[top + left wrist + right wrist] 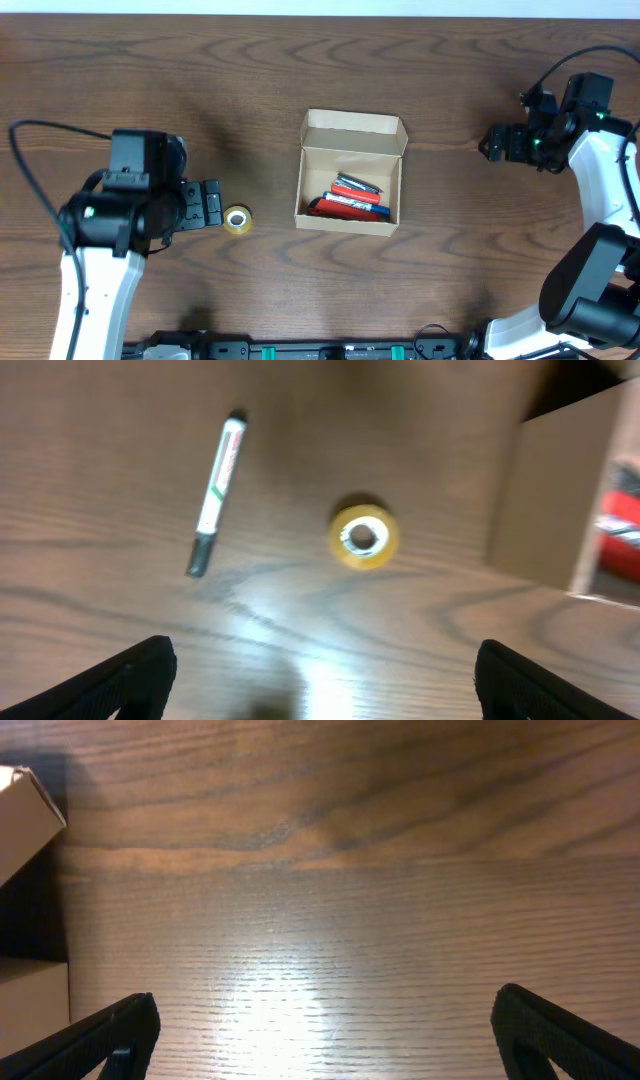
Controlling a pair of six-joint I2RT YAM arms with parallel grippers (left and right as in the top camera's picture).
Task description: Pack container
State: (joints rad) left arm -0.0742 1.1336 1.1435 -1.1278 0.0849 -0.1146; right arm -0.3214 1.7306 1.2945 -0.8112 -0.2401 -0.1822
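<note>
Here, left gripper (212, 204) points at the tape (237, 220), jaws spread wide; right gripper (494, 142) faces the box (350, 133) from well apart, equally wide, empty.

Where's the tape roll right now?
Overhead view: the yellow tape roll lies flat on the table, left of the container, just off the left gripper and its open jaws.

Left fingers (130, 678), right fingers (118, 1032) wide apart.
</note>
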